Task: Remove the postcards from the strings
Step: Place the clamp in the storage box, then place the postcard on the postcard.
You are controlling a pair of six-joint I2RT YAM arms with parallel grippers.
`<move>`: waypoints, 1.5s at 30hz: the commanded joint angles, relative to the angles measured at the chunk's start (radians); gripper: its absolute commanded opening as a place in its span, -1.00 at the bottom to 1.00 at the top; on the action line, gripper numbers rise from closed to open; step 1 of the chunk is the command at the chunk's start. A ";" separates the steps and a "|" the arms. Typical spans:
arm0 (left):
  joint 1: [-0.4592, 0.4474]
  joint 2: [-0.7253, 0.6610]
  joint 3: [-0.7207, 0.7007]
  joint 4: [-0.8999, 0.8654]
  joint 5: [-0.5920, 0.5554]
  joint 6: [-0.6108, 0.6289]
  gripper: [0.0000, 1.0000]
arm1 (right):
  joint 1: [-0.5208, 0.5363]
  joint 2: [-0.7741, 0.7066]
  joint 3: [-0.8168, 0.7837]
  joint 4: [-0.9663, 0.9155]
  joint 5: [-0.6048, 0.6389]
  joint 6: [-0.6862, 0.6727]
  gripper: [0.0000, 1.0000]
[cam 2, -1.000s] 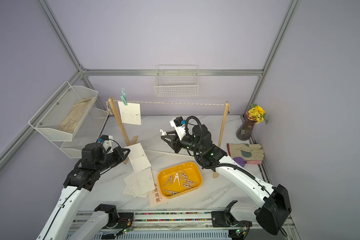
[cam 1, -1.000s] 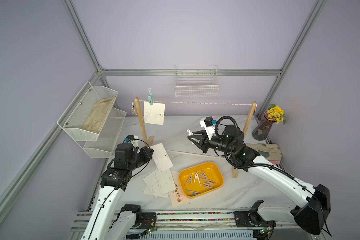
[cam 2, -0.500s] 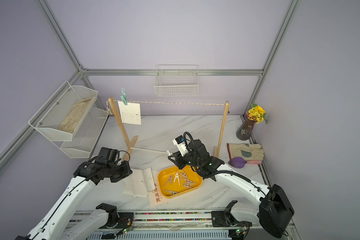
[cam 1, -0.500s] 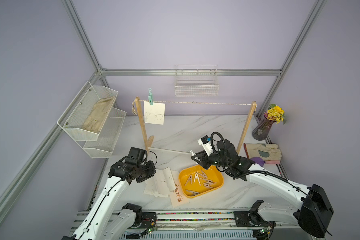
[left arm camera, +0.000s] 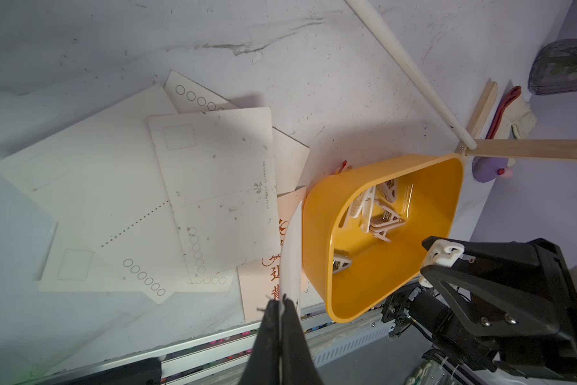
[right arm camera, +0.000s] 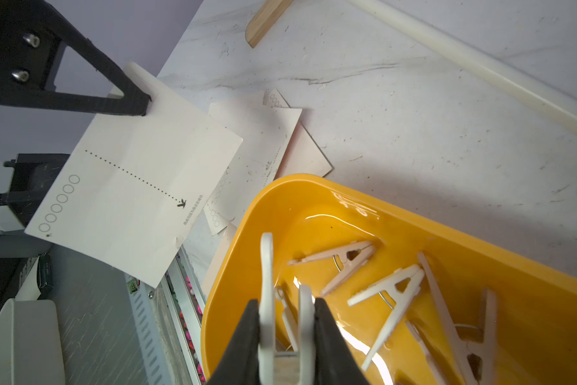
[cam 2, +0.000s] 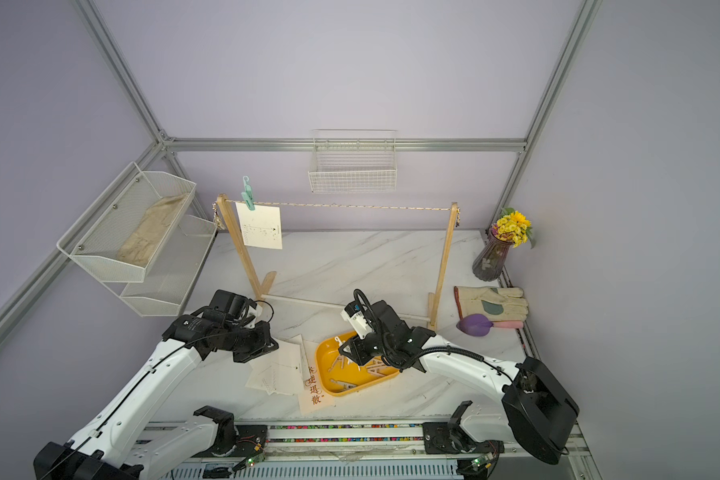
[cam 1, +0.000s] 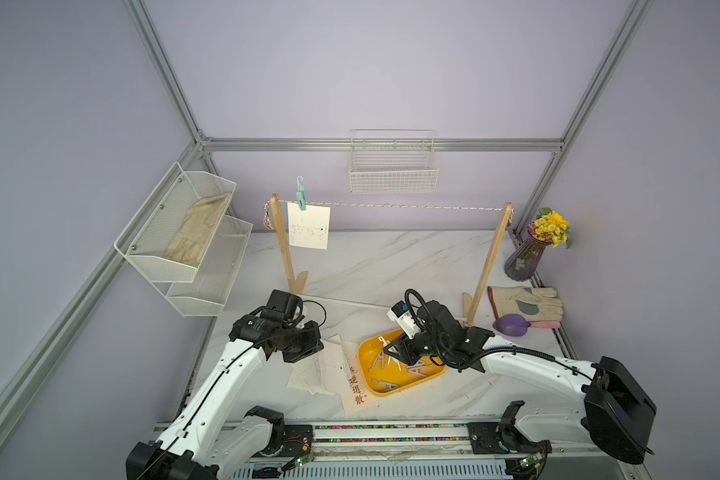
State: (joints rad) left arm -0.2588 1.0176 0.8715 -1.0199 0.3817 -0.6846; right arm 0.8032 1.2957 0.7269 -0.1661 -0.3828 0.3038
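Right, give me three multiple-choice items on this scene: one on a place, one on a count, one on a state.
1. Where is the white clothespin that the right gripper holds?
A. Over the yellow tray
B. Beside the vase
C. In the wall basket

2. How many postcards hang on the string?
A. None
B. One
C. Three

3. The fingers of the left gripper are
A. open and empty
B. shut on a postcard
C. shut on a clothespin

Answers:
1 A: the right wrist view shows the tray and the other clothespins right below it.
2 B: a single hanging postcard sits under a green clothespin.
3 B: the fingers pinch the card's edge above the pile.
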 commanded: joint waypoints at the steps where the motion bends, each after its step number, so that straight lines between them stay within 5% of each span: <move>1: -0.006 -0.007 -0.022 0.021 0.027 0.033 -0.89 | 0.007 0.008 0.000 -0.015 0.006 0.009 -0.42; 13: -0.006 -0.014 -0.055 -0.004 -0.022 0.004 -0.90 | 0.007 0.027 0.031 -0.040 0.053 -0.009 0.06; 45: -0.005 0.058 -0.103 0.126 -0.125 0.006 -0.89 | 0.008 0.028 0.063 -0.038 0.070 -0.026 0.10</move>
State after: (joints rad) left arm -0.2588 1.0687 0.7925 -0.9241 0.2806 -0.7094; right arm 0.8047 1.3224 0.7574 -0.1997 -0.3252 0.2871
